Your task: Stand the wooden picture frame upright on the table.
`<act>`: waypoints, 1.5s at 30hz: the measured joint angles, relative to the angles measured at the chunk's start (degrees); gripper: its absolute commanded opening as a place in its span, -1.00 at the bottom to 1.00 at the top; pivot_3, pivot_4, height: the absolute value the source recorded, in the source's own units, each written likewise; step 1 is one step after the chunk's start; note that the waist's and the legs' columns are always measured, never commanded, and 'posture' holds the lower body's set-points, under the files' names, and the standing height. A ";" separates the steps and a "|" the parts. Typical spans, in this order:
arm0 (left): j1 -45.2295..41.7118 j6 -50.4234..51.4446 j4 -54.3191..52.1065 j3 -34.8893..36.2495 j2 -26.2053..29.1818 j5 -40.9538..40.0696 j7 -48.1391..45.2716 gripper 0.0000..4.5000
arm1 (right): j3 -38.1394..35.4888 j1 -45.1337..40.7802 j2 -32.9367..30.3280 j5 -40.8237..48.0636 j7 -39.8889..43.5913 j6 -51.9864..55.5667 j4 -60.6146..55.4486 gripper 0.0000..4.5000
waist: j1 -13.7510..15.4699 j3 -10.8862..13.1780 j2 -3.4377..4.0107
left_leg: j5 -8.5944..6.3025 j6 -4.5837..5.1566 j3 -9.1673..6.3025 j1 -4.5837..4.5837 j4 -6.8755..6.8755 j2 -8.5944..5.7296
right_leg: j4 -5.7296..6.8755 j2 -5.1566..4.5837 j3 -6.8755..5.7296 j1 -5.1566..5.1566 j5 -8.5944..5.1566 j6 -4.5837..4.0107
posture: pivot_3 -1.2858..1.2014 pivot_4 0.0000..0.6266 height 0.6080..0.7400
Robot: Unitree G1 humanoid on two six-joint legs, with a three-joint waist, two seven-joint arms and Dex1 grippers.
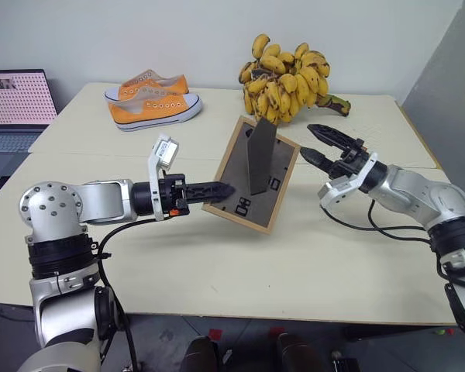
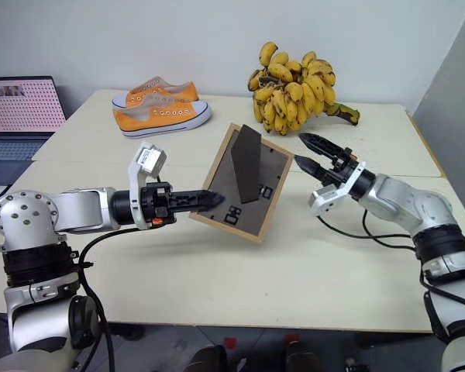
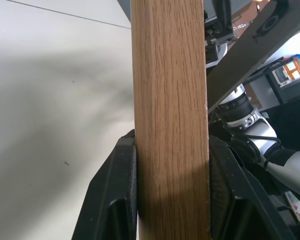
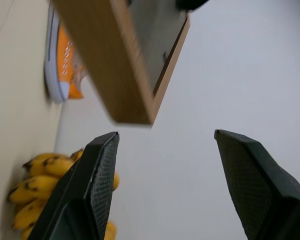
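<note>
From the head camera I see the wooden picture frame (image 1: 252,177) tilted above the table (image 1: 217,263), back panel facing me, prop leg (image 1: 260,156) out; its black markings are too small to read. My left gripper (image 1: 221,190) clamps its nine o'clock edge. My right gripper (image 1: 319,142) hovers at three o'clock, partly open, holding nothing. The left wrist camera shows the fingers (image 3: 115,200) pinching the wood. The right wrist camera cuts off the frame's corner.
</note>
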 measured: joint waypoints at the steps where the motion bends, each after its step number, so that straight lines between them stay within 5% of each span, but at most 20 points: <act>1: -0.01 -0.01 0.10 0.37 0.00 -0.72 1.05 -0.42 | 0.06 0.01 0.14 -0.64 -0.77 0.09 0.09 0.42 | 0.01 0.00 0.00 | 0.00 0.00 0.00 0.00 0.08 -0.03 | 0.09 0.00 0.01 0.00 0.00 0.00 | 0.03 -0.52 1.00; 14: -0.98 -1.40 3.08 -1.68 1.82 -11.25 12.32 -0.42 | 1.92 0.62 2.84 -5.06 -6.86 4.02 1.36 0.42 | 0.01 0.00 0.00 | -0.05 0.08 -0.05 0.01 0.44 -0.06 | 0.49 0.01 0.02 0.00 0.00 0.00 | 0.03 -0.52 1.00; 31: -0.06 -9.51 2.52 -8.55 4.05 -20.80 16.11 -0.42 | 4.60 2.11 -2.14 -3.85 -6.45 -0.71 1.59 0.42 | -0.06 0.00 0.00 | -0.11 0.19 -0.05 0.02 0.45 -0.07 | 0.50 0.02 0.04 0.02 0.00 0.00 | 0.03 -0.52 1.00; 40: 0.29 -13.08 2.44 -10.88 4.76 -23.30 16.63 -0.42 | 4.61 0.60 5.35 -3.36 -4.87 0.90 -1.11 0.42 | 0.03 0.00 0.00 | -0.11 0.19 -0.08 0.02 0.46 -0.07 | 0.52 0.02 0.01 0.02 0.00 0.00 | 0.03 -0.52 1.00; 45: 0.36 -14.13 2.33 -12.75 6.35 -24.73 17.28 -0.42 | 4.77 0.58 6.75 -3.35 -4.15 1.35 -1.89 -0.01 | 0.05 0.00 0.00 | -0.11 0.20 -0.08 0.02 0.49 -0.08 | 0.52 0.00 0.01 0.03 0.00 0.00 | 0.03 -0.52 1.00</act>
